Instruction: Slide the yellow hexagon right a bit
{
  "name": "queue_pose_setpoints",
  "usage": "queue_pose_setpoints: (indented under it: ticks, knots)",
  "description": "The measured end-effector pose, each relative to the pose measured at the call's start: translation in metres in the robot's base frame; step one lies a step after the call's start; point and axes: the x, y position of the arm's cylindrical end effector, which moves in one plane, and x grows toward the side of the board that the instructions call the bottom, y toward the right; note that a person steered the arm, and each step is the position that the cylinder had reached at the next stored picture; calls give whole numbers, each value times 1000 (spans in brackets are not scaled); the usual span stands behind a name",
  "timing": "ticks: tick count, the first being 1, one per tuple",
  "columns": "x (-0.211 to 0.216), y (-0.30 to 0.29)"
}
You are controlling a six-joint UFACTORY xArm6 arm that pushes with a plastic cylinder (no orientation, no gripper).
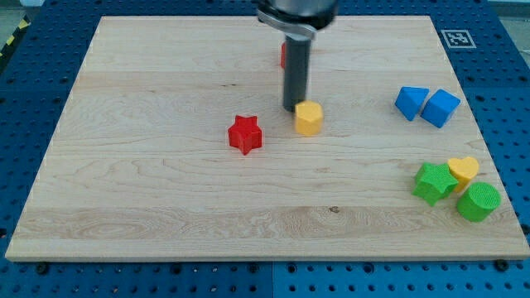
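1 block matters to you here: the small yellow plastic hexagon (308, 118), sitting near the middle of the pale wooden desk (166, 199), a little toward the view's top. my tip (292, 108), the lower end of the straight dark rod, stands just at the hexagon's upper-left edge, touching it or very nearly so. you could judge the push as lined up but hardly begun, with the whole short slide toward the view's right left to do. no jaws exist on this rig, so nothing is held or clamped; the rod only pushes. a red plastic star (245, 134) lies to the hexagon's left, apart from it. no brand or readable writing shows; the only marking is a black-and-white square tag (456, 38) at the desk's top-right corner.
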Motion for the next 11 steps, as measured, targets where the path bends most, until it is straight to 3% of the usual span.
queue_pose_setpoints:
  ticks: [2,3,5,6,7,11]
  knots:
    - [69,83]
    - [81,94]
    - [51,71]
    - [55,23]
    - [87,10]
    - [107,66]
